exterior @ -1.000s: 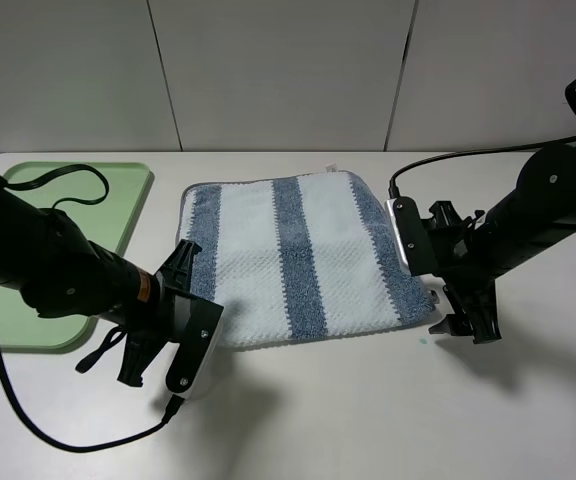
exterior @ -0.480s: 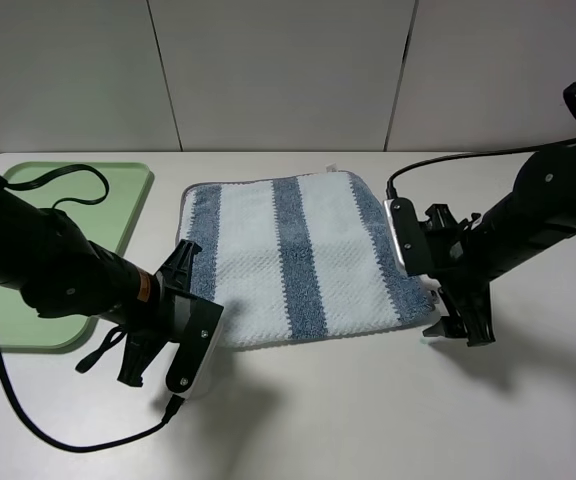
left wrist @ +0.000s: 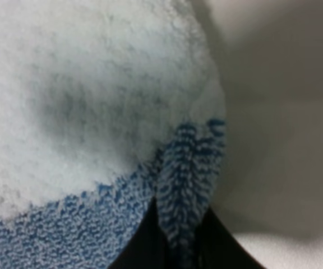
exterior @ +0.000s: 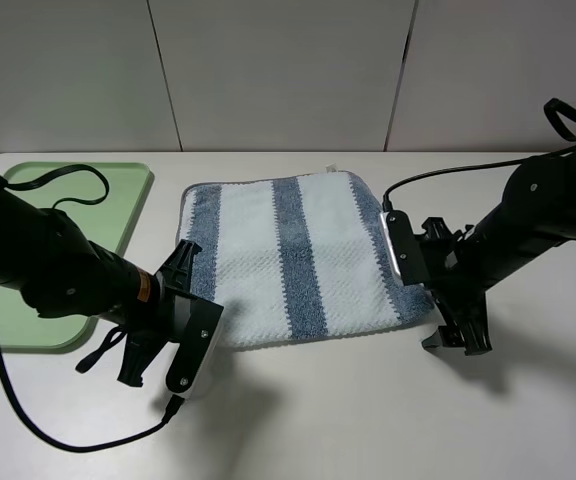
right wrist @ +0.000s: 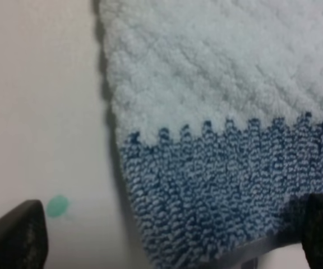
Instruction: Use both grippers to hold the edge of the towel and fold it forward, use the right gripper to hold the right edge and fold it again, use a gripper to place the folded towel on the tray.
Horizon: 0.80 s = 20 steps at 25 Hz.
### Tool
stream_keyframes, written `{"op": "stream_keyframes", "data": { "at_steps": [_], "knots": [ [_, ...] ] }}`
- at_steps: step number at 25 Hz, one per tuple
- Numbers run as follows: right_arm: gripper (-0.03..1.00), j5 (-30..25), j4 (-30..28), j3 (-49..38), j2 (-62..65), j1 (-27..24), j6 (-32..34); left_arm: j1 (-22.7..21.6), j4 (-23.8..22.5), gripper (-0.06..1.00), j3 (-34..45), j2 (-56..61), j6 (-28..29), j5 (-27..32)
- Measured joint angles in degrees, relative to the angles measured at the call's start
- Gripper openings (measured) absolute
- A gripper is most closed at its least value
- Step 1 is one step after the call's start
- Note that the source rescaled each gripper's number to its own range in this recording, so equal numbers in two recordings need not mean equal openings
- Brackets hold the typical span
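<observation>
High camera: a towel (exterior: 293,260) with broad blue-grey and white stripes lies flat and open in the middle of a white table (exterior: 368,420). A pale green tray (exterior: 133,195) sits at the table's left side, apart from the towel. My left gripper (exterior: 184,265) is low at the towel's left edge, toward its front corner. My right gripper (exterior: 455,330) is low at the towel's front right corner. From this view I cannot tell whether it touches the cloth.

Left wrist camera: two black fingers (left wrist: 142,246) of my left gripper are pressed together on a raised fold of blue pile, pinching the towel. White pile fills most of the view, with bare table beyond the cloth's edge.

Right wrist camera: the fingers (right wrist: 13,235) of my right gripper are spread wide. One is over bare table and the other by the blue stripe. The towel's corner lies flat between them, ungripped. A small green spot (right wrist: 58,206) marks the table just beside the towel's edge.
</observation>
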State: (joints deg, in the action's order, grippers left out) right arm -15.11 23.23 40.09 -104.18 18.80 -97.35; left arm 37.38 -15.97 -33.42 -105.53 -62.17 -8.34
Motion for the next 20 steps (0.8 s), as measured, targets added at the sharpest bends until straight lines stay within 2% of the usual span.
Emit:
{"op": "stream_keyframes", "data": {
  "at_steps": [7,20],
  "knots": [
    [0.72,-1.4,1.1,0.1,-0.9,0.0,0.0,0.0,0.0,0.01,0.0,0.0,0.0,0.0],
    [0.47,5.7,3.5,0.1,-1.6,0.2,0.1,0.0,0.0,0.01,0.0,0.0,0.8,0.0]
  ]
}}
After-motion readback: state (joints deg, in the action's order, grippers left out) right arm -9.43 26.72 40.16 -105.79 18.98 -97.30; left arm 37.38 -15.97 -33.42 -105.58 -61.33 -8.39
